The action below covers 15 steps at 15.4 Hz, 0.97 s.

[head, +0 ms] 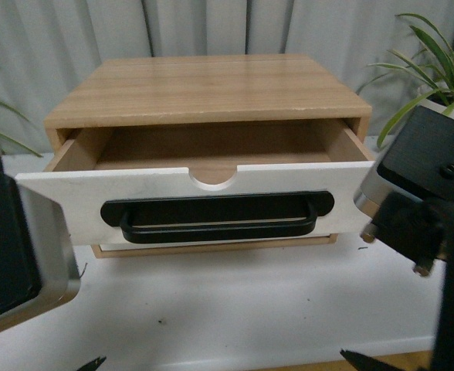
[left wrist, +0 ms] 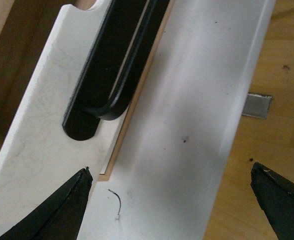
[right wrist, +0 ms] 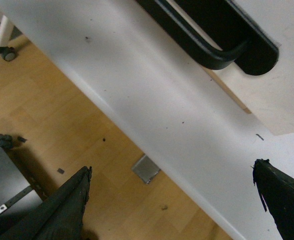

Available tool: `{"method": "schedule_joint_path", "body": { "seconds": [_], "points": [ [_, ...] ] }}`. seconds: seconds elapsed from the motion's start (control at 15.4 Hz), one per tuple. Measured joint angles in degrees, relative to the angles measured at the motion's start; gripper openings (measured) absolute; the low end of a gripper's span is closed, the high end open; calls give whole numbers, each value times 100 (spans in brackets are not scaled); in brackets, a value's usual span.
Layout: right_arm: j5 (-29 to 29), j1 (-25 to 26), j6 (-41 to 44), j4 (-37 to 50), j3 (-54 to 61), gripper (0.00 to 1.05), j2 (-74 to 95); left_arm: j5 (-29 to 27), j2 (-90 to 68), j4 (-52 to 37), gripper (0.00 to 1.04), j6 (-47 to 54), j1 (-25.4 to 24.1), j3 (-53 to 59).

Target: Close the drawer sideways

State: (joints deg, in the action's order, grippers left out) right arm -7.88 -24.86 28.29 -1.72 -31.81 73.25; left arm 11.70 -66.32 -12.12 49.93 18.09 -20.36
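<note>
The drawer (head: 57, 202) stands pulled out of a wooden cabinet (head: 211, 89). It has a white front, a wide black bar handle (head: 215, 220) and a half-round notch (head: 214, 176) in its top edge. Its inside looks empty. My left gripper (left wrist: 170, 168) is open over the white table, just off the handle's left end (left wrist: 82, 125) and the drawer front (left wrist: 42, 100). My right gripper (right wrist: 172, 166) is open over the table's front edge, below the handle's right end (right wrist: 252, 57). Neither touches the drawer.
The cabinet sits on a white table (head: 250, 309). My arms' bodies fill the front view's lower left (head: 11, 247) and right (head: 435, 201). Potted plants (head: 443, 62) stand at the back right. Wooden floor (right wrist: 47, 110) with a metal plate (right wrist: 146, 169) lies below.
</note>
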Motion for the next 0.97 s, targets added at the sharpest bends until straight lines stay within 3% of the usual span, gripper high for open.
{"method": "schedule_joint_path", "body": {
  "seconds": [0.19,0.52,0.97],
  "points": [
    [177,192,192,278,-369,98,595,-170,-632,-286,98,197,-70,-350],
    [105,546,479,262,-1928,98,2103,-575,-2168,-741,98,304,-232,-1445],
    [234,575,426,487,-3042,98,3169,-1016,-3287,-975,98,299,-284,-2457]
  ]
}}
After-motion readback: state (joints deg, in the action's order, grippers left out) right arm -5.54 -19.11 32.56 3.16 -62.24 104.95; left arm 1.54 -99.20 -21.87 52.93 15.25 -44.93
